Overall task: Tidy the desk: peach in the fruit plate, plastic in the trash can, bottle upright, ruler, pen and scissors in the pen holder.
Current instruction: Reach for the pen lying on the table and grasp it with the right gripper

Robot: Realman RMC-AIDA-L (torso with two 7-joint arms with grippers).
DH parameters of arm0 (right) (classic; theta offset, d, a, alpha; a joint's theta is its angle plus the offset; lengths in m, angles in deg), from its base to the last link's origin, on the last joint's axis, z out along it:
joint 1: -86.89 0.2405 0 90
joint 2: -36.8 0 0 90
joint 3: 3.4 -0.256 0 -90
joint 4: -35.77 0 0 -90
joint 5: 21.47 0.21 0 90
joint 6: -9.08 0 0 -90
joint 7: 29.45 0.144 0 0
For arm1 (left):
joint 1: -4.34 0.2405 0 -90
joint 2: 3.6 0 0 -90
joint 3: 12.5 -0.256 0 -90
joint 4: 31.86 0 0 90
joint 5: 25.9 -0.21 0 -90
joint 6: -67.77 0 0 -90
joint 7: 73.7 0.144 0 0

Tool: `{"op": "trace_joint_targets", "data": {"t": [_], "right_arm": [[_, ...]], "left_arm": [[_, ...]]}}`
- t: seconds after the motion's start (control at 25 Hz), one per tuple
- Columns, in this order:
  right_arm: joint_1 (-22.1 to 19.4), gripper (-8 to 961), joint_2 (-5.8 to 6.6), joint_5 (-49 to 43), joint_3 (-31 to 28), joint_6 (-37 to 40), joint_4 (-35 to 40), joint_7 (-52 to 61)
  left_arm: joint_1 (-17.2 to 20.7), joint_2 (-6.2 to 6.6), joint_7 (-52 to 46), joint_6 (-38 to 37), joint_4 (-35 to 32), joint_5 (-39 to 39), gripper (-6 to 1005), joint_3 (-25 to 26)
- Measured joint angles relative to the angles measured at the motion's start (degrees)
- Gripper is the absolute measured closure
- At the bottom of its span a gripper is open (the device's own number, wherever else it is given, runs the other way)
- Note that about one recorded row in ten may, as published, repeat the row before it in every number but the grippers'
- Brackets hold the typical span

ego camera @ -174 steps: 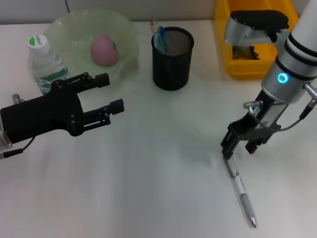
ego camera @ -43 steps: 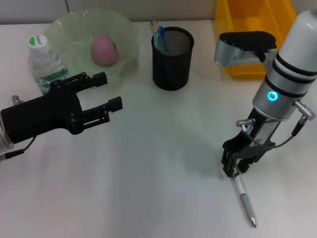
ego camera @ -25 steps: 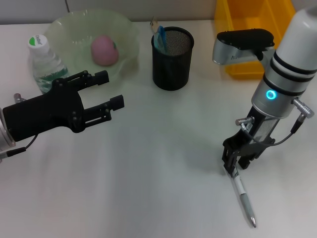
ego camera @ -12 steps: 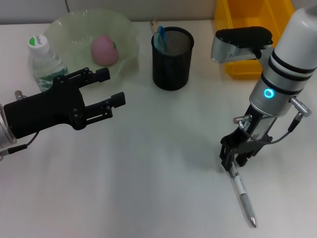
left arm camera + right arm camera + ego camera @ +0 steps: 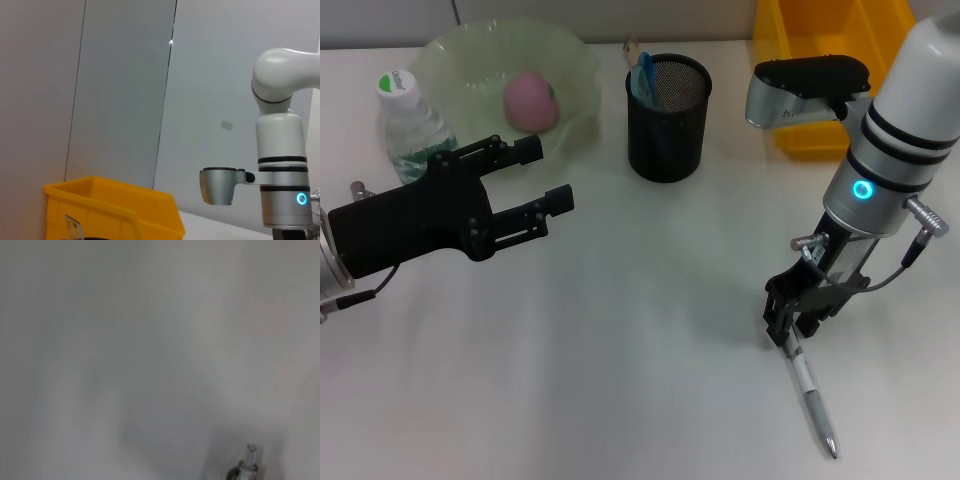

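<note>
A silver pen (image 5: 809,393) lies on the white desk at the right. My right gripper (image 5: 790,328) is low over its upper end and looks shut on it, and the pen's tip still rests on the desk. The pen's end (image 5: 248,454) shows in the right wrist view. My left gripper (image 5: 545,173) hovers open at the left, holding nothing. The pink peach (image 5: 530,100) sits in the green fruit plate (image 5: 575,62). Beside the plate, the bottle (image 5: 408,122) stands upright. The black mesh pen holder (image 5: 667,120) has a blue handle (image 5: 643,75) and a pale strip in it. The plastic is hidden.
A yellow bin (image 5: 812,140) stands at the back right, partly behind my right arm, and the yellow bin (image 5: 115,210) also shows in the left wrist view. Bare desk lies between the two grippers.
The right gripper came down from above the pen onto its upper end, then shifted slightly left. The left gripper stayed almost still. The pen's tip has not moved.
</note>
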Motion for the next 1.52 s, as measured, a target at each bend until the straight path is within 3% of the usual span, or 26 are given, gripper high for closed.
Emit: {"op": "trace_joint_targets", "data": {"t": [0.6,1.36,1.52], "right_arm": [[-0.21,762,0.01,3.51,3.1,0.17,-0.81,-0.12],[-0.02,767,0.0,3.6,3.74,-0.59,-0.79,-0.42],[0.0,816,0.0,3.65,4.37,-0.67,-0.44,-0.71]], "left_arm": [[0.36,0.0,0.0,0.0,0.0,0.0,276,-0.01],[0.47,0.0,0.0,-0.09,0.0,-0.01,275,-0.01],[0.34,0.0,0.06,-0.03,0.0,-0.01,275,-0.01]]}}
